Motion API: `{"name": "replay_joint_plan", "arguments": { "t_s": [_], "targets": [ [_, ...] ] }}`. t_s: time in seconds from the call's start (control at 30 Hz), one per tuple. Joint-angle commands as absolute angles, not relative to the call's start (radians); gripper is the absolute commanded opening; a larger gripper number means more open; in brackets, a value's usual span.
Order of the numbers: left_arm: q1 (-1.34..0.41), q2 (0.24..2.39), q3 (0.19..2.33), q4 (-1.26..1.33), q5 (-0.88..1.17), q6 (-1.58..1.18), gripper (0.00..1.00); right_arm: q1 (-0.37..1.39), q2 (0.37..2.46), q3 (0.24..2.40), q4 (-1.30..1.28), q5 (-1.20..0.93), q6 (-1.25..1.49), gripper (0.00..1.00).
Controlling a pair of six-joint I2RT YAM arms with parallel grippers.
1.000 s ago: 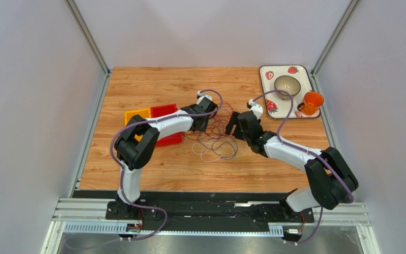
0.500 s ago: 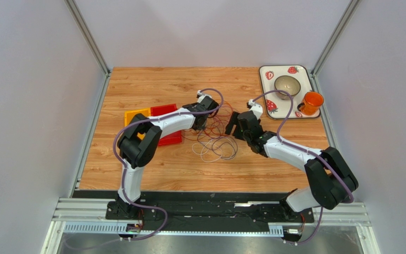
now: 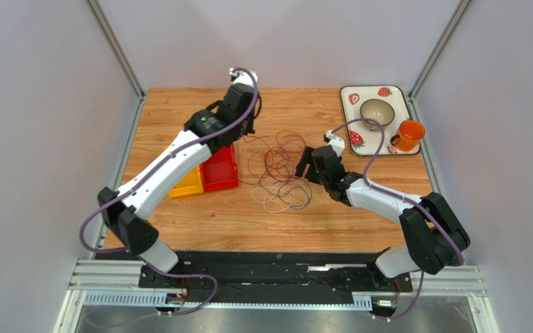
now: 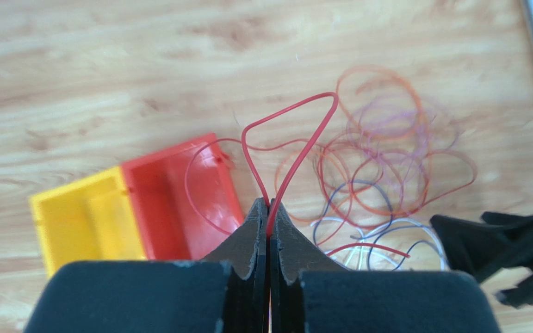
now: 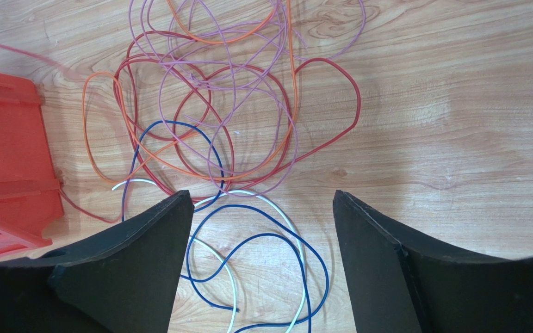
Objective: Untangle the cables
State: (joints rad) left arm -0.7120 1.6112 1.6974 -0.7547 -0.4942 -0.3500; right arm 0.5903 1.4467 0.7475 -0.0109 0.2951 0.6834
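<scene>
Left wrist: red cable (image 4: 297,163) tight inside left claw (image 4: 269,207)

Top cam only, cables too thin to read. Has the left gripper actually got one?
Observer: Yes. Left wrist view: the left gripper is shut on a red cable, with a loop of it sticking out beyond the jaws.
Operator: And the right?
Observer: On its wrist view the right gripper is open, holding nothing.
Operator: What's under it?
Observer: A blue cable and a white cable lie below its open jaws.
</scene>
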Motion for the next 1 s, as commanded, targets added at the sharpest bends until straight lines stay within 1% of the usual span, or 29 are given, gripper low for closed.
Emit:
{"name": "replay_joint_plan", "arguments": {
  "t_s": [0.0, 0.2, 0.3, 0.43, 0.57, 0.67, 0.83, 0.97],
  "targets": [
    [-0.695, 1.513, 1.75, -0.88, -0.552, -0.285, 0.0, 0.586, 1.447, 0.788, 0.005, 0.299, 0.673, 0.78],
    [-0.644, 1.405, 1.726, -0.902, -0.54, -0.276, 0.0, 0.586, 1.447, 0.788, 0.003, 0.298, 0.673, 0.78],
    [-0.644, 1.364, 1.768, -0.899, -0.514, -0.244, 0.0, 0.587, 1.45, 0.788, 0.003, 0.296, 0.673, 0.78],
    [-0.644, 1.322, 1.897, -0.905, -0.448, -0.207, 0.0, 0.588, 1.451, 0.79, 0.005, 0.296, 0.673, 0.78],
    [-0.644, 1.302, 2.07, -0.882, -0.439, -0.177, 0.0, 0.588, 1.45, 0.79, 0.005, 0.296, 0.673, 0.78],
    [-0.644, 1.296, 2.132, -0.854, -0.477, -0.138, 0.0, 0.586, 1.45, 0.788, 0.005, 0.296, 0.673, 0.78],
    [-0.644, 1.282, 2.145, -0.854, -0.497, -0.109, 0.0, 0.587, 1.447, 0.787, 0.005, 0.296, 0.673, 0.77],
    [-0.644, 1.258, 2.082, -0.824, -0.505, -0.092, 0.0, 0.587, 1.447, 0.787, 0.005, 0.296, 0.675, 0.78]
  ]
}}
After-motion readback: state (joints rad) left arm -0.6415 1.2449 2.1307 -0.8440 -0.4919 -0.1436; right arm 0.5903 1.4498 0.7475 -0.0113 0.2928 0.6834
